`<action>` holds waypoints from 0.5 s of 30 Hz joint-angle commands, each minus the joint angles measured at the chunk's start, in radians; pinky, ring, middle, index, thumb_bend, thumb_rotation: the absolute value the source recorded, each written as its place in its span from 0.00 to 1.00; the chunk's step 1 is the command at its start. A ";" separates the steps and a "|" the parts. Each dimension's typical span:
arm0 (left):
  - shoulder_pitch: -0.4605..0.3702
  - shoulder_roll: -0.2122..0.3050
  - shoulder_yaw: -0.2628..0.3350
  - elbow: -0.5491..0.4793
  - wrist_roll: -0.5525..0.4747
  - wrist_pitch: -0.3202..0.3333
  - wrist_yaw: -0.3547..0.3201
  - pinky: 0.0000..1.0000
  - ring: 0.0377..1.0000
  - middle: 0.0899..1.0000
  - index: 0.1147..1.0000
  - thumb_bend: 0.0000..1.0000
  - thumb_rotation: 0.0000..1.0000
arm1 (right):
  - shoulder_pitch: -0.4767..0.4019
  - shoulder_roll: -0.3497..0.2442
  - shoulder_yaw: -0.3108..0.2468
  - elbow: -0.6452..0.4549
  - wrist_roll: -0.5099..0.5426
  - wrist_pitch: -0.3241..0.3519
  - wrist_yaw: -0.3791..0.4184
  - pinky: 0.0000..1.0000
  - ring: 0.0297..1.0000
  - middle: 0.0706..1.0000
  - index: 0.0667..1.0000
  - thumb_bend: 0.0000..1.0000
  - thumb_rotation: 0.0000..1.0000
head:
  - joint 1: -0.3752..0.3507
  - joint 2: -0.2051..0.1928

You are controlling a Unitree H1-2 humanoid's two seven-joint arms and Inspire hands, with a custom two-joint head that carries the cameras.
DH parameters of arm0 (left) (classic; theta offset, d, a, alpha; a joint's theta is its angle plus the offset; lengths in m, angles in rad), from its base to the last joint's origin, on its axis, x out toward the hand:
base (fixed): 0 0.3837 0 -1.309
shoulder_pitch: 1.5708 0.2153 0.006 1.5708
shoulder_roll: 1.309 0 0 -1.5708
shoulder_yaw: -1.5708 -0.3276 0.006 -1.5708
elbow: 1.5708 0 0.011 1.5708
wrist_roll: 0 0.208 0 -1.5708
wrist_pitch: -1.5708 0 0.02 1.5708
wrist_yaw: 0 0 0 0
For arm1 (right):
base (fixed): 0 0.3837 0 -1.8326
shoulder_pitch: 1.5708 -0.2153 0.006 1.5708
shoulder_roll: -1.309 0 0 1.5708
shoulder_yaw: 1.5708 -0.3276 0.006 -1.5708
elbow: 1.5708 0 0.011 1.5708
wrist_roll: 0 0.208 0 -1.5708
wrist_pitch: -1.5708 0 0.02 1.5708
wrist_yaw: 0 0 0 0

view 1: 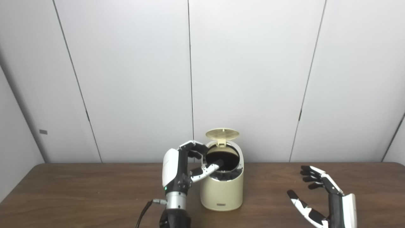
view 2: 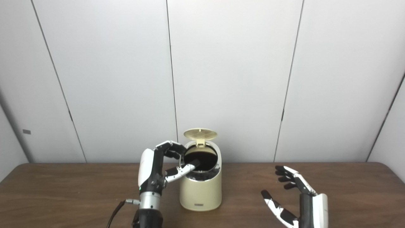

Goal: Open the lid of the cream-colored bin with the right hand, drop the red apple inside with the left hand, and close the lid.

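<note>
The cream-colored bin (view 1: 223, 193) stands on the brown table (view 1: 79, 190) near the middle, with its round lid (view 1: 222, 134) flipped up at the back. Its dark opening (view 1: 222, 157) shows no apple; the red apple is not visible in either view. My left hand (view 1: 190, 164) is raised beside the bin's left rim, fingers curled, with one finger reaching over the opening and nothing held. My right hand (view 1: 319, 196) is held up over the table to the bin's right, fingers apart and empty.
White wall panels (view 1: 253, 79) close off the back of the table. A black cable (view 1: 144, 212) trails from my left wrist toward the front edge. Bare brown tabletop stretches to the left of the bin and between the bin and my right hand.
</note>
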 commanded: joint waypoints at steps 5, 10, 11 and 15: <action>-0.007 -0.023 0.041 -0.115 -0.059 -0.102 -0.004 0.41 0.44 0.44 0.41 0.52 0.00 | 0.078 0.020 0.017 0.117 -0.001 -0.020 -0.003 0.41 0.53 0.58 0.66 0.34 0.24 | 0.004 -0.002; 0.027 -0.030 0.069 -0.179 -0.086 -0.122 -0.016 0.42 0.45 0.46 0.40 0.52 0.00 | 0.079 0.016 0.017 0.118 -0.004 -0.013 0.000 0.44 0.54 0.59 0.66 0.34 0.08 | 0.006 -0.001; 0.032 -0.032 0.075 -0.190 -0.092 -0.129 -0.018 0.41 0.45 0.46 0.40 0.52 0.00 | 0.079 0.016 0.017 0.121 -0.004 -0.012 0.000 0.44 0.54 0.59 0.66 0.34 0.10 | 0.006 -0.001; 0.061 -0.035 0.094 -0.250 -0.146 -0.152 -0.049 0.33 0.41 0.43 0.43 0.51 0.00 | 0.084 0.020 0.018 0.104 -0.008 -0.005 0.001 0.42 0.53 0.59 0.66 0.34 0.22 | 0.005 0.001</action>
